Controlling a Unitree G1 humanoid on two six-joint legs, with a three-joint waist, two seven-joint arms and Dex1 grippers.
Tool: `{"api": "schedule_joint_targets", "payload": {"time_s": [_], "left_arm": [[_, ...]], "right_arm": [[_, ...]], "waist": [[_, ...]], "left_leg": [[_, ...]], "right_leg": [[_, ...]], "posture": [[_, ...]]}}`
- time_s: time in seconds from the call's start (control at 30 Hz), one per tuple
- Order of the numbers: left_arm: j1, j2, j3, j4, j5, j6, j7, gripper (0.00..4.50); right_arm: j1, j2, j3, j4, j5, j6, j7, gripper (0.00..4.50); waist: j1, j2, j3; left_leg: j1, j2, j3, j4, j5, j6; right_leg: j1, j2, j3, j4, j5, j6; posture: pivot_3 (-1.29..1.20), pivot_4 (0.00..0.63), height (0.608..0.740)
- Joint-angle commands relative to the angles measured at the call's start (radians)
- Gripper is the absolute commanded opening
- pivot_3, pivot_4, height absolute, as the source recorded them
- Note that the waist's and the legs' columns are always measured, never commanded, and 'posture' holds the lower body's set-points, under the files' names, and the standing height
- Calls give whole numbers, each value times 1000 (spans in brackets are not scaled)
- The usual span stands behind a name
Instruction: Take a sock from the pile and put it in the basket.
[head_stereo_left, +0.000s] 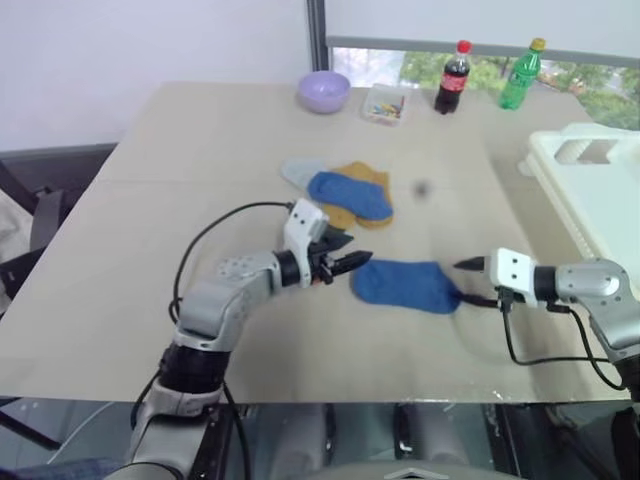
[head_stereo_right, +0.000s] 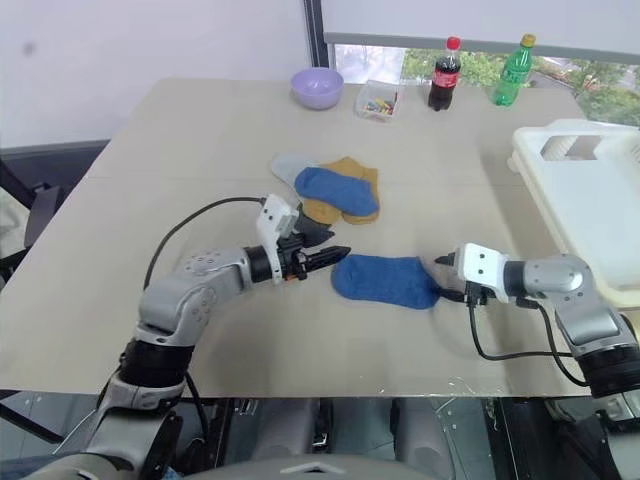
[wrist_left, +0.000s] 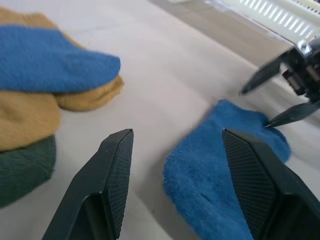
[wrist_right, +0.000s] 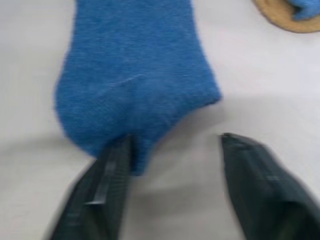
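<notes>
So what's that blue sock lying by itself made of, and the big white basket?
The lone blue ankle sock looks like soft knitted fabric, maybe cotton: its surface is fuzzy and matte, and it lies limp on the table. The large white slotted basket seems to be hard moulded plastic: smooth, slightly glossy, with stiff ribbed sides and a cut-out handle.

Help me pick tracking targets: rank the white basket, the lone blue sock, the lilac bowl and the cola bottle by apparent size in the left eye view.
1. white basket, though cut off by the frame
2. lone blue sock
3. lilac bowl and cola bottle: too alike to rank, and both stand farthest away
</notes>
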Motion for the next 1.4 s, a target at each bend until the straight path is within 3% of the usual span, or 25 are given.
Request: {"api": "schedule_joint_targets", "payload": {"time_s": [0.03,0.2,0.5,0.87,1.1,1.4], "left_arm": [[-55,-35,-7,40,25,-52,11,3009],[-81,-64,-33,102,47,-59,-2,3009],[-54,-48,-95,111,43,-34,-91,3009],[46,75,-84,-88,-98,100,-259,3009],[87,132,-77,-117,-108,106,-263,3009],[112,139,-78,-133,-117,112,-252,3009]], "right_arm": [[8,-11,-42,-103,73,126,11,2942],[-14,67,-88,-168,219,404,-58,2942],[-84,190,-127,-119,303,704,-206,2942],[-54,139,-77,-242,393,915,-127,2942],[-12,98,-67,-315,422,954,-105,2942],[73,43,-109,-417,472,1031,-130,2942]], "waist": [[1,0,0],[-2,0,0],[-1,0,0],[-1,1,1],[0,1,1],[0,1,1]], "left_leg": [[0,0,0,0,0,0],[0,0,-1,0,0,0],[-1,0,-1,0,0,0],[-1,0,-3,-1,0,0],[-1,0,-3,-1,0,0],[-1,0,-3,-1,0,0]], "right_leg": [[0,0,0,0,0,0],[0,0,1,0,0,0],[-1,-1,1,0,0,-1],[-2,-1,0,0,-1,-2],[-2,-1,1,0,-1,-1],[-2,-1,1,0,-1,-2]], "posture": [[0,150,729],[0,150,729],[0,150,729],[0,150,729],[0,150,729],[0,150,729]]}}
